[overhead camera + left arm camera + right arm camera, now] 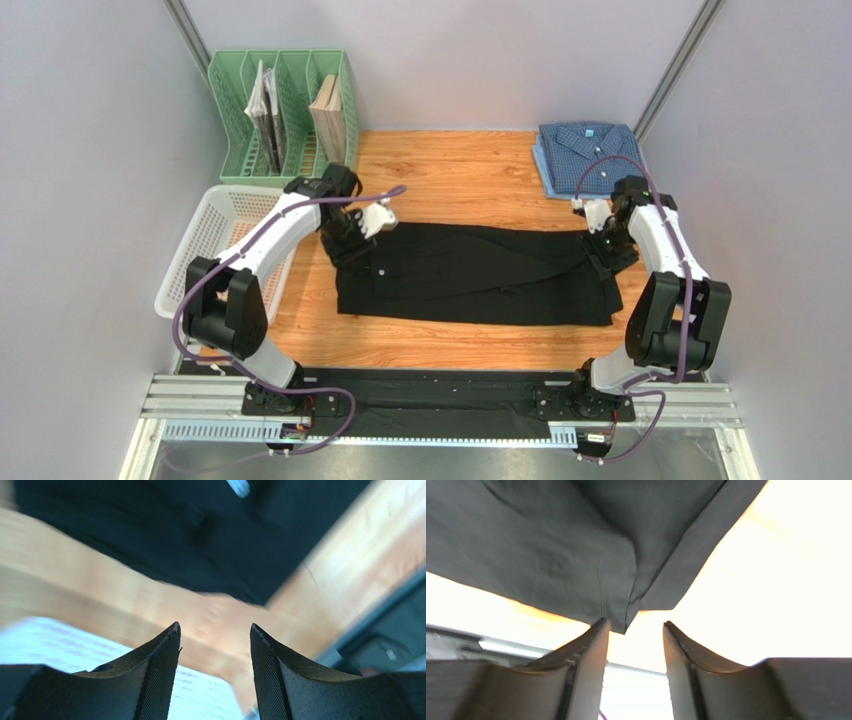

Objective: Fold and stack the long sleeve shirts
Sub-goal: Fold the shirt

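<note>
The black shirt (470,272) lies folded into a long band across the middle of the wooden table. The blue checked shirt (588,155) sits folded at the back right. My left gripper (350,245) hovers over the black shirt's left end, open and empty; in the left wrist view (215,630) black cloth (200,535) lies beyond the tips. My right gripper (608,255) is over the shirt's right end, open and empty; in the right wrist view (635,625) a corner of the black shirt (576,555) hangs just past the fingertips.
A white mesh basket (215,235) stands at the table's left edge, close to my left arm. A green file rack (285,115) with books stands at the back left. Grey walls close in both sides.
</note>
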